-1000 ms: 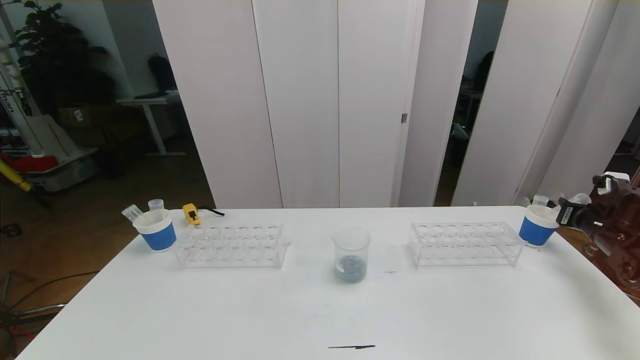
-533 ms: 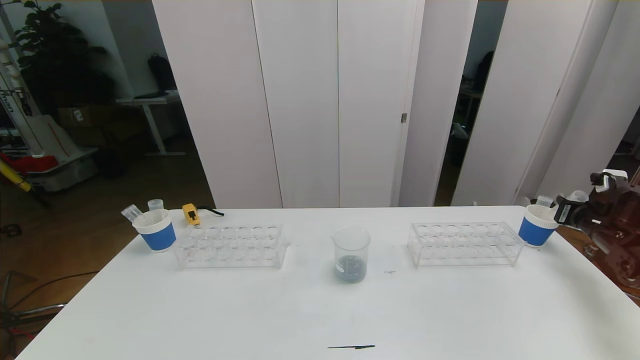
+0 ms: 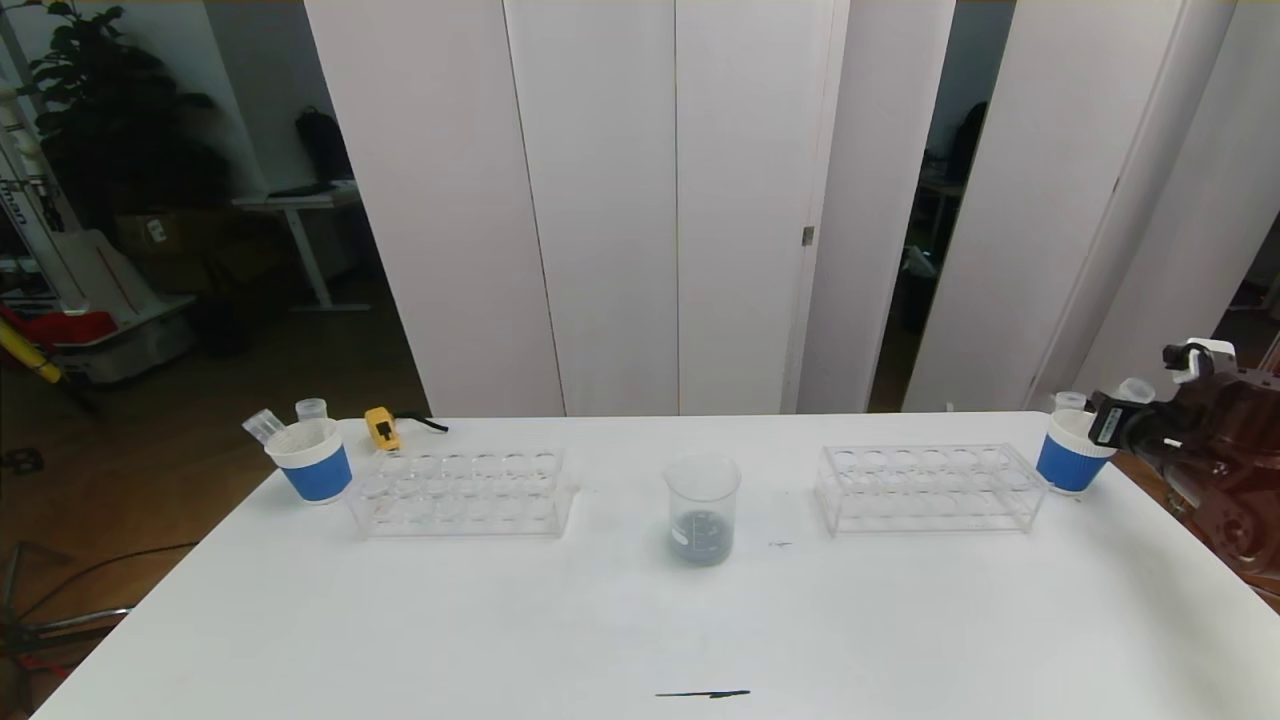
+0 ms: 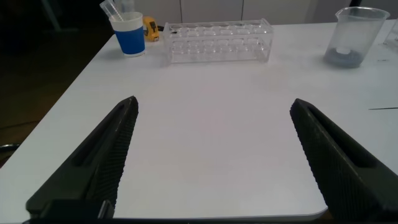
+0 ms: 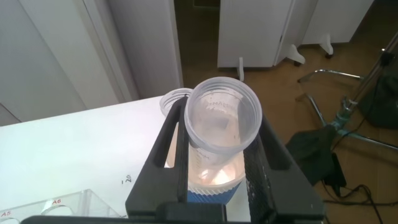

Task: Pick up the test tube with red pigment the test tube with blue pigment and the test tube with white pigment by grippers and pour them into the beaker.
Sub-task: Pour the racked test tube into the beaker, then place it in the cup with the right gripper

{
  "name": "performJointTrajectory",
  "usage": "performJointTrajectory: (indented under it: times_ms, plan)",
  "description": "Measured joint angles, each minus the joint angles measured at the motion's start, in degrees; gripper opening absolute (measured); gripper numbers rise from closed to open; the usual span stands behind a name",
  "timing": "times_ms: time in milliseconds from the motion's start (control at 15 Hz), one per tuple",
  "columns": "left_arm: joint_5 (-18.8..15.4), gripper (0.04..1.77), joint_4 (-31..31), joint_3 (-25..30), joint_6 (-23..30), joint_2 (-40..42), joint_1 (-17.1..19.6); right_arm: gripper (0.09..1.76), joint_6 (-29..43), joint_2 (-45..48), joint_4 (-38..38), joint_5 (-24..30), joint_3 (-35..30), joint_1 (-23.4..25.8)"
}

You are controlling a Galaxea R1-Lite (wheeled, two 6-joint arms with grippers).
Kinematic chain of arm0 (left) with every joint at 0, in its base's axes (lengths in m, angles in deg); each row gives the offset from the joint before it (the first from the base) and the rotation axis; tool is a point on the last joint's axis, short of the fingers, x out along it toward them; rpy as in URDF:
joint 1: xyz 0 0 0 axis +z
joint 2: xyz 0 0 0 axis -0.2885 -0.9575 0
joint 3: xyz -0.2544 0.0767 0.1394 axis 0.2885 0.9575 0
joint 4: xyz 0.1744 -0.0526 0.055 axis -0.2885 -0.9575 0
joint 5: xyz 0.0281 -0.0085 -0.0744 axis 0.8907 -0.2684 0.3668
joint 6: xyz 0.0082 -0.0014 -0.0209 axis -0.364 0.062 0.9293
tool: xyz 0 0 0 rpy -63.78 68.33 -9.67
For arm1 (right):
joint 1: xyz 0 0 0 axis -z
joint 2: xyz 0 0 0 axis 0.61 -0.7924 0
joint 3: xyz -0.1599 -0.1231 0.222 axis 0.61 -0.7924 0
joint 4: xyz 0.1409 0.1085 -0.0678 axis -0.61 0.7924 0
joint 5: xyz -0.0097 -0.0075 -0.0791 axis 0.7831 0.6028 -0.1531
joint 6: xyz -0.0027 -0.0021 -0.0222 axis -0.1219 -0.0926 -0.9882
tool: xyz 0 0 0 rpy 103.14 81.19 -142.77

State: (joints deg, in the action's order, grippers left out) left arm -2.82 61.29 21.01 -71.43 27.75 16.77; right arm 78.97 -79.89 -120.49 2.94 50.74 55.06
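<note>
My right gripper is shut on a clear test tube at the table's far right edge, over the blue paper cup. The tube's lower end reaches down into that cup. Its inside looks cloudy, and I cannot tell which pigment it held. A second clear tube stands in the same cup. No tube shows red or blue pigment. The beaker stands mid-table with dark grey-blue liquid at its bottom. My left gripper hangs open and empty over the near left of the table, out of the head view.
Two clear empty tube racks flank the beaker. Another blue cup at the far left holds two clear tubes, with a small yellow object beside it. A black mark lies near the front edge.
My right gripper, still shut on the tube, has shifted a little left and upward at the right cup. The left gripper and everything else on the table have stayed still.
</note>
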Motion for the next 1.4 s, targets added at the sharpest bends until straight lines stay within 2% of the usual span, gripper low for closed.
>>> performJointTrajectory:
  times_ms: [733,800,867,933,1000,1067,1400]
  plan:
    - [-0.01,1.75,0.0,0.0,0.01,0.0,0.0,0.58,-0.16,-1.08,0.24,0.09,-0.88,0.52]
    - [0.0,1.75,0.0,0.0,0.01,0.0,0.0,0.68,-0.2,-1.13,0.24,0.13,-0.88,0.59]
    - [0.02,1.75,0.02,0.0,0.0,0.0,0.0,0.91,-0.2,-1.16,0.2,0.09,-0.77,0.63]
    - [0.02,1.75,0.02,0.0,0.01,0.0,0.0,1.31,-0.2,-1.17,0.2,0.0,-0.69,0.69]
    - [0.02,1.75,0.0,0.0,0.0,0.0,0.0,1.59,-0.2,-1.17,0.22,0.0,-0.63,0.74]
    - [0.0,1.75,0.0,0.0,0.0,0.0,0.0,1.74,-0.22,-1.17,0.2,-0.05,-0.63,0.8]
    - [0.0,1.75,0.0,0.0,0.0,0.0,0.0,1.75,-0.16,-0.11,0.24,0.06,-0.44,1.05]
